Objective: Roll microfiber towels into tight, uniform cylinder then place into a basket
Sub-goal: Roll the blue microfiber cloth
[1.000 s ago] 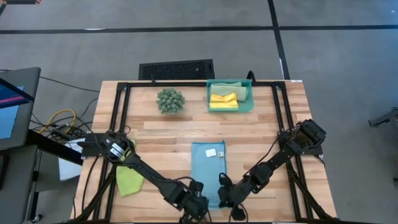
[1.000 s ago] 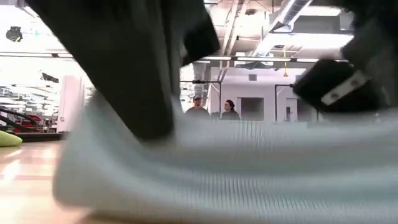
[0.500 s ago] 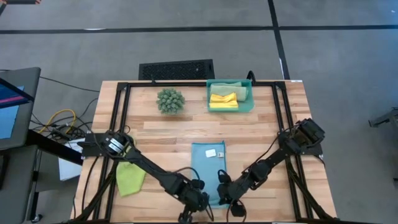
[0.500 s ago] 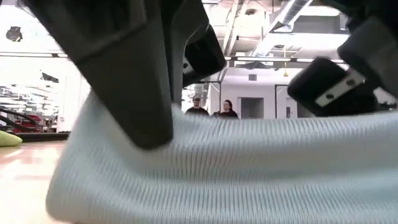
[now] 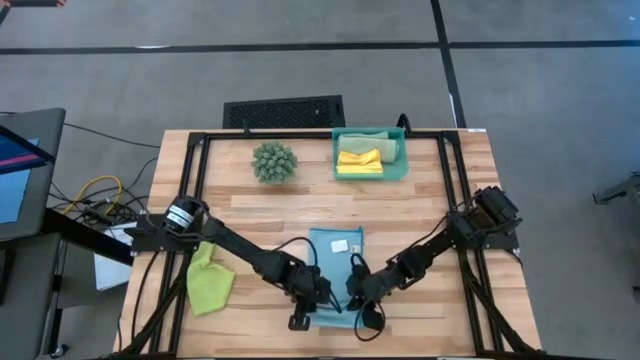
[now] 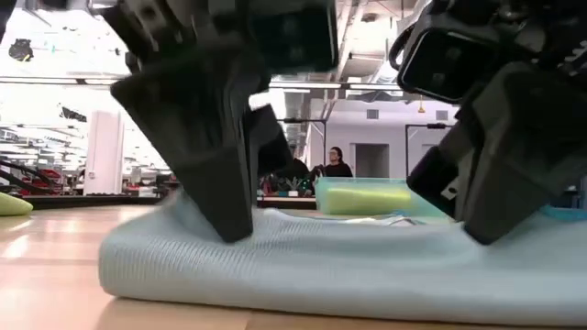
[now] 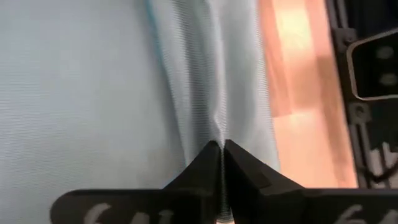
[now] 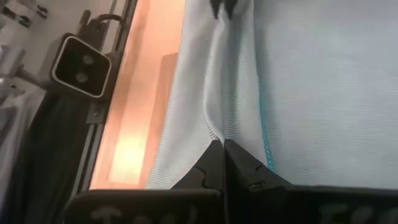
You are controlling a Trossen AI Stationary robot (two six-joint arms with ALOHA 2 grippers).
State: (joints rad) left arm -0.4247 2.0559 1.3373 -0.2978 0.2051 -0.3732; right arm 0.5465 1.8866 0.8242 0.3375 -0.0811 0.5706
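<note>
Towel [image 5: 334, 262] near edge visible between both end effectors.

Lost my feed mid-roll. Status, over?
Left gripper and right gripper both shut, pinching near edge of light blue towel. Basket holds yellow towel. Nothing in the way.

Light blue towel [image 5: 334, 262]; teal basket [image 5: 404, 168]; lime towel [image 5: 209, 287].
</note>
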